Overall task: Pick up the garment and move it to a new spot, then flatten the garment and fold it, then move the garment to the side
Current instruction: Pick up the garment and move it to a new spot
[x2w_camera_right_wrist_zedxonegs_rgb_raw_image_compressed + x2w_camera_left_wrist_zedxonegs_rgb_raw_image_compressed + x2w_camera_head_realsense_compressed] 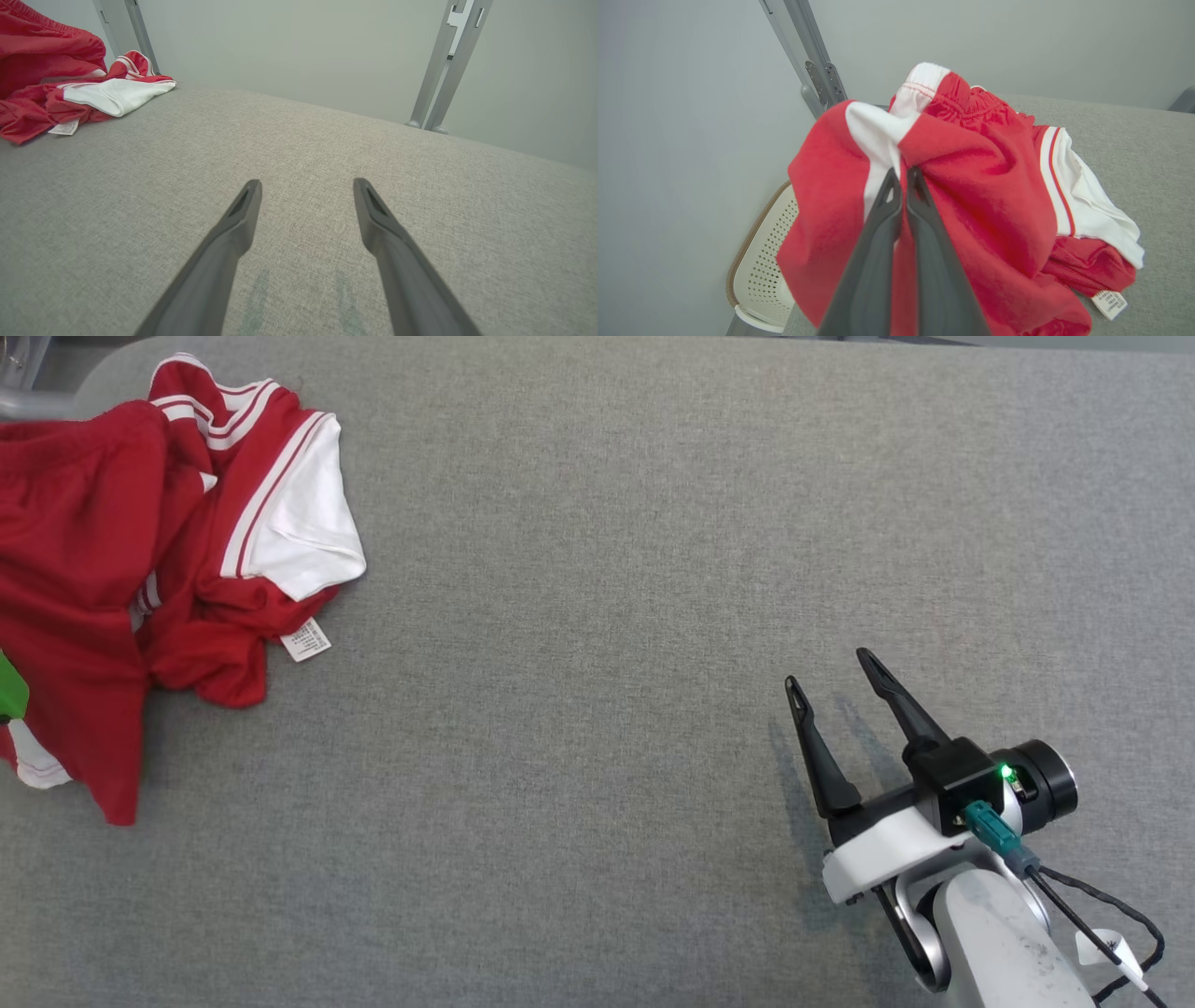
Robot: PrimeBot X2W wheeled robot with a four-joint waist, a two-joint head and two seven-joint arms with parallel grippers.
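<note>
The garment (84,551) runs off the head view's left edge — and hides part of the basket (761,270) from the left wrist view. Print on its label (306,640) is too small to read.

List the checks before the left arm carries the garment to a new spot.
1. Left gripper shut on garment: ok.
2. Grip takes a single layer: cannot tell.
3. Right gripper open, apart from the garment: ok.
4. Table has free space mid-surface: ok.
5. Garment fully off the table: not ok, its far part lies there.
</note>
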